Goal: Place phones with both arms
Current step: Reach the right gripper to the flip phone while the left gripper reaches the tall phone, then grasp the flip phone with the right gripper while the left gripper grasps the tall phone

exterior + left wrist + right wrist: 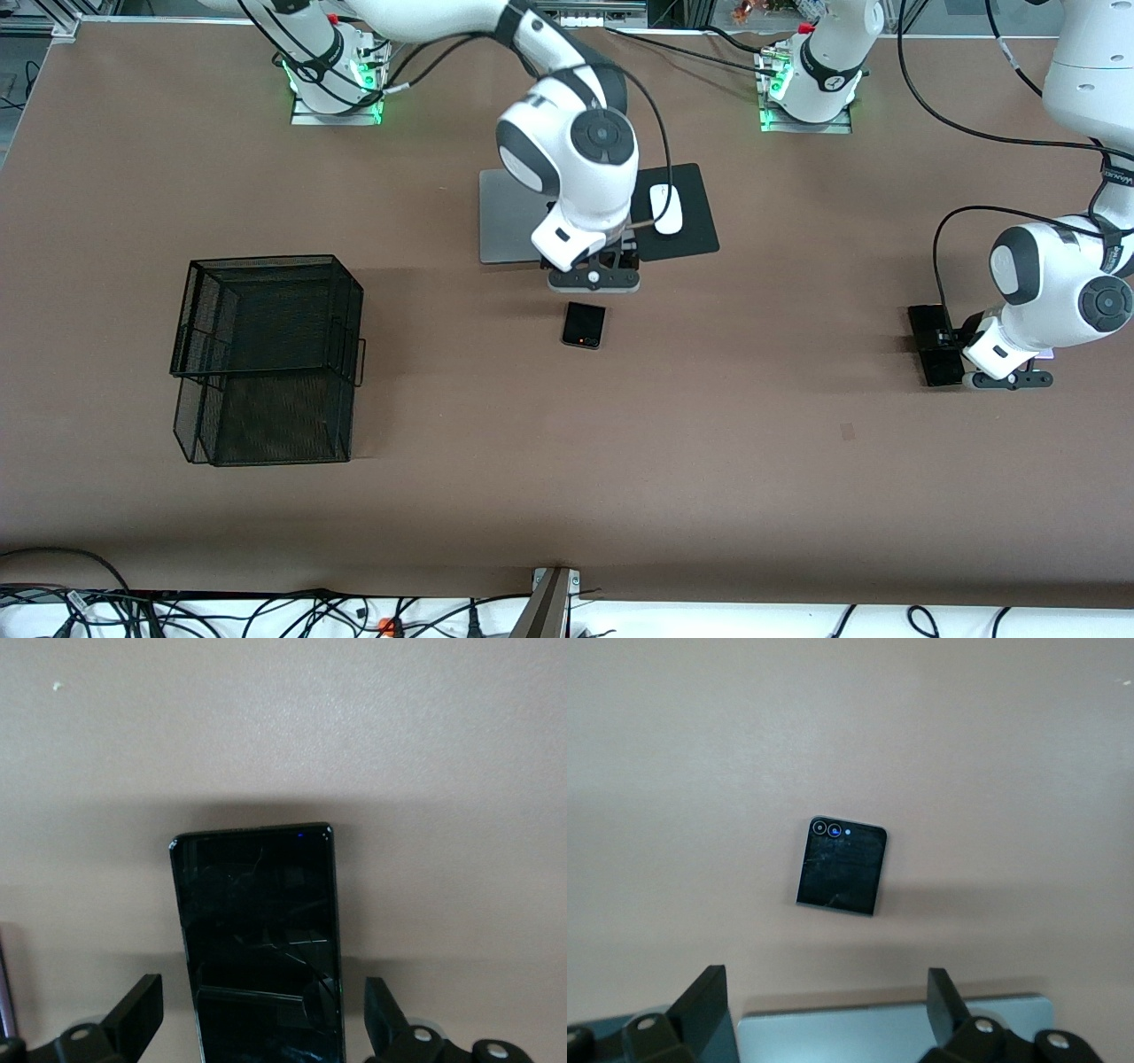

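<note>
Right gripper [594, 280]: I have it spread wide and empty, well above the nearer edge of the laptop [511, 215], just short of the square phone [584, 325].
Left gripper [1007, 380]: also spread wide and holding nothing, down at the left arm's end of the table — its fingers [137, 1010] straddle the slab phone [261, 948], one on each long side, not yet touching.
Square phone: lies flat on the bare table near the middle, nearer the front camera than the laptop; lenses at one corner and fine cracks show in the right wrist view [842, 866].
Slab phone: flat on the table [935, 346], glass visibly cracked across its face.
Lavender phone: only a pale sliver shows beside the left gripper [1048, 353]; I can't tell how it lies.
Handling: I judge both as light, stiff and thin, with slick glass faces — and already fragile.
Hold: across the narrow width, pads on the long edges near mid-length, fingertips right down at the table since so little edge stands proud.
Basket [266, 354]: black wire, toward the right arm's end, well apart from every phone.
</note>
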### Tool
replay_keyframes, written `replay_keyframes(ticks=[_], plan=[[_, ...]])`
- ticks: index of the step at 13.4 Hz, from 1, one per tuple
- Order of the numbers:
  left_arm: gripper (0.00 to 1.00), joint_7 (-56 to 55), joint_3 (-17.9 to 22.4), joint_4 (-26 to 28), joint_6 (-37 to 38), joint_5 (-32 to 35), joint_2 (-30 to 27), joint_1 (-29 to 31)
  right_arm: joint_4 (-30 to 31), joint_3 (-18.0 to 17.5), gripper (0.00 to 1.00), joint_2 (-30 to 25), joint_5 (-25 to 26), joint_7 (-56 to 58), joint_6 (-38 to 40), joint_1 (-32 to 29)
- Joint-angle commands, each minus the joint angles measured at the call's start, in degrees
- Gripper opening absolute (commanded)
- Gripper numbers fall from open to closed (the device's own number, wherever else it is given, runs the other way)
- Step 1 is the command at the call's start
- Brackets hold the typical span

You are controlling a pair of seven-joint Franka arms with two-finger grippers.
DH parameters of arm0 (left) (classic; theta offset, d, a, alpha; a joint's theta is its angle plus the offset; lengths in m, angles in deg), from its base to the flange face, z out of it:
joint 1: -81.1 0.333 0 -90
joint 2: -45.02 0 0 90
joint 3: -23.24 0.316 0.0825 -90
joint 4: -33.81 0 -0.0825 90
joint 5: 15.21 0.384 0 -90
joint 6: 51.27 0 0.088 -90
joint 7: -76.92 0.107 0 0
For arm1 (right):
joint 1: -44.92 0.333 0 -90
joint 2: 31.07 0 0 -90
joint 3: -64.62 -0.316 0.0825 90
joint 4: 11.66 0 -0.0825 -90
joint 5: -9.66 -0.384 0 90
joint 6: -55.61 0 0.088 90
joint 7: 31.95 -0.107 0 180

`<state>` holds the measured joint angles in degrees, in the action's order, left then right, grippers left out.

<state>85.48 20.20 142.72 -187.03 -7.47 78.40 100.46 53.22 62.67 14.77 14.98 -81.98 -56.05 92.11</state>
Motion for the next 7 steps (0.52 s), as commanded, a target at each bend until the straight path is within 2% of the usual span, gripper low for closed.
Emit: replay_keyframes(ticks=[1, 4, 6, 7], plan=[[1.0, 0.93, -0.83, 0.51, -2.49, 1.32, 1.24, 1.21, -2.56, 0.45, 1.0, 3.9, 1.0, -1.21, -1.79, 0.97], [1.0, 2.07, -0.92, 0.51, -3.81, 1.32, 2.65, 1.92, -2.21, 0.45, 1.0, 6.54, 0.91, -1.3, -4.15, 0.97], [0.43, 2.25, -1.0, 0.34, -3.47, 1.23, 2.56, 2.01, 1.12, 0.54, 1.0, 6.72, 0.91, -1.21, -9.33, 0.45], [0.32, 2.25, -1.0, 0.25, -3.38, 1.23, 2.48, 2.09, 2.27, 0.54, 1.0, 6.81, 0.56, -1.38, -12.32, 0.1]])
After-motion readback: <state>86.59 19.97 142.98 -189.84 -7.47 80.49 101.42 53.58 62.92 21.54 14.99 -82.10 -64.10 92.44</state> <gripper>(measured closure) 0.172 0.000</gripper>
